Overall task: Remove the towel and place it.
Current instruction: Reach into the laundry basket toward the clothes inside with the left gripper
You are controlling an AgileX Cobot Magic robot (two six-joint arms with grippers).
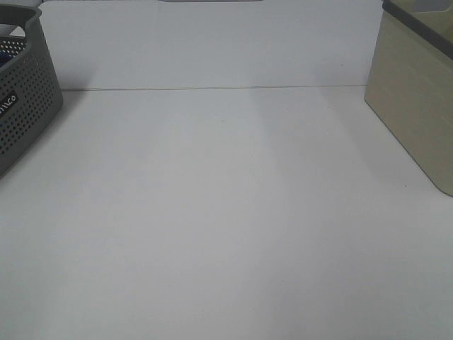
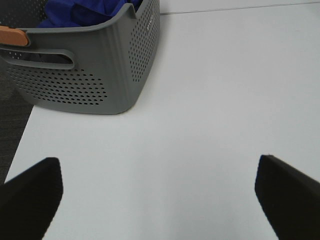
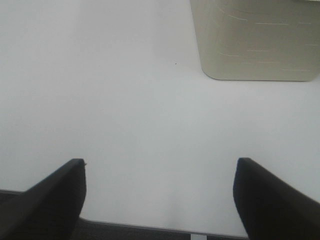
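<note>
The deep blue towel (image 2: 87,12) lies bunched inside the grey perforated basket (image 2: 90,75), which stands on the white table. In the exterior high view only a sliver of blue towel (image 1: 6,53) shows in the basket (image 1: 25,106) at the far left edge. My left gripper (image 2: 157,192) is open above bare table, well short of the basket, with nothing between its black fingers (image 2: 32,192). My right gripper (image 3: 160,195) is open too, over the table's near edge, empty. Neither gripper shows in the exterior high view.
A beige bin (image 1: 417,92) stands at the right of the table, also seen as a beige bin (image 3: 257,40) ahead of the right gripper. An orange tab (image 2: 12,36) sits on the basket's rim. Dark floor (image 2: 12,120) lies past the table's left edge.
</note>
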